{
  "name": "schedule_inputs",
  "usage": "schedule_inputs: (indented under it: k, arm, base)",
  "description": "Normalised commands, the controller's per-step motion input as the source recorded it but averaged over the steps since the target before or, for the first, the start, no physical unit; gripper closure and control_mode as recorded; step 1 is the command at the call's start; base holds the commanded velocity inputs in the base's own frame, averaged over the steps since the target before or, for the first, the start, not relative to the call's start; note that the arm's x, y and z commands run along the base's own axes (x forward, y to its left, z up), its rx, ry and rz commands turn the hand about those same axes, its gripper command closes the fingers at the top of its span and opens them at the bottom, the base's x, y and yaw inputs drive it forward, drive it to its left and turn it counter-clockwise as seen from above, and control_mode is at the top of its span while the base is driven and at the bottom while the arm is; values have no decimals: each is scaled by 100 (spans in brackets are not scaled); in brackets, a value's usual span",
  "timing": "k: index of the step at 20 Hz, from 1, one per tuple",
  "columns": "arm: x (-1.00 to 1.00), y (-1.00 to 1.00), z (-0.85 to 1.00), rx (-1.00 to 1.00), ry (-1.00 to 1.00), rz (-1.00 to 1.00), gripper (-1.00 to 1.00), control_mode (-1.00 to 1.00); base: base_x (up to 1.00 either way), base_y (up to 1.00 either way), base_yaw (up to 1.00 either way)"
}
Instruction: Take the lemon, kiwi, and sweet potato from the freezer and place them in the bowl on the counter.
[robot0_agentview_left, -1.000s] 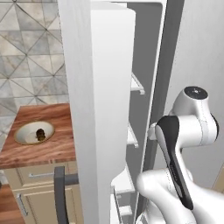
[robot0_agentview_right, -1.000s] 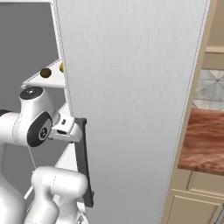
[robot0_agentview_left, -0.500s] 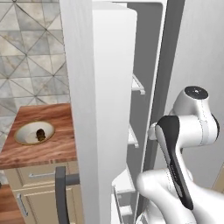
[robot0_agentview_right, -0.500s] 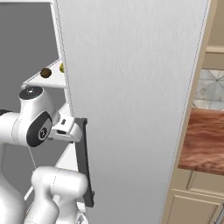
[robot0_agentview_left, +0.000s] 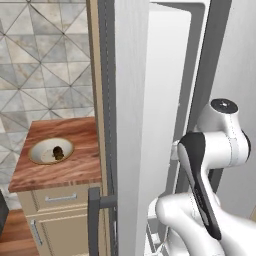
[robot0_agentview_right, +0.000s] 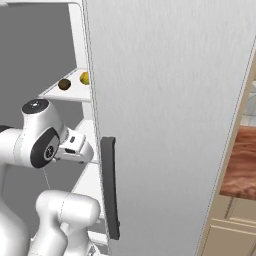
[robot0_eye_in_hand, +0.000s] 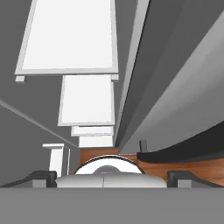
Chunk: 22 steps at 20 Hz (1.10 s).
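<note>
Wood-grain counter (robot0_agentview_left: 60, 170), matt white freezer (robot0_agentview_right: 170, 100), glossy cream bowl (robot0_agentview_left: 36, 151).

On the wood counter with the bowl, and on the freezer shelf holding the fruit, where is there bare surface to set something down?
The counter is bare along its front edge and to the right of the bowl, up to the freezer door. The bowl, holding one small dark lump, fills the back left. On the freezer shelf, the lemon and a brown fruit crowd the far end; its near edge is free.

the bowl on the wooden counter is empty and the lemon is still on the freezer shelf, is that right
Not quite. The bowl on the counter is not empty: the left base view shows a small dark brown item in it. The lemon does sit on the freezer shelf, beside another brown item.
</note>
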Motion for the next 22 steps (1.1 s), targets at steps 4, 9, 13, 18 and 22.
schedule_inputs:
  k: [4,9,13,18,22]
  arm:
    - [0,0,0,0,0,0,-100,100]
    - [0,15,2,0,0,1,-100,-100]
    - [3,37,20,0,-2,21,-100,-100]
    - [31,2,35,9,-2,31,-100,-100]
    - [50,0,28,10,-4,24,-100,-100]
  base:
    - [0,0,0]
    - [0,0,0]
    - [0,0,0]
    - [0,0,0]
    - [0,0,0]
